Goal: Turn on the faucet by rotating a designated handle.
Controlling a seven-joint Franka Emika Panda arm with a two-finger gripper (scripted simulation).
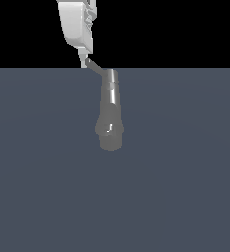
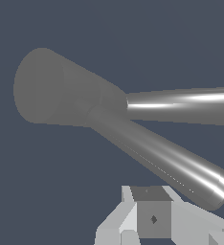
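The faucet (image 1: 110,106) is a shiny grey upright column with a wider rounded base, standing in the middle of the exterior view. Its handle (image 1: 97,67), a thin grey rod, slants up from the cap toward the exterior view's left. My white gripper (image 1: 84,61) hangs from above, and its fingertip touches or nearly touches the rod's free end. The fingers look closed together and hold nothing. In the wrist view the faucet's wide part (image 2: 51,88) shows large at the left. A rod with a rounded end, seemingly the handle (image 2: 181,167), runs close past my fingers (image 2: 153,219).
The faucet stands on a flat dark blue-grey floor (image 1: 186,187). A second shiny rod of the faucet (image 2: 190,105) runs out of the wrist view's edge. Nothing else is in view.
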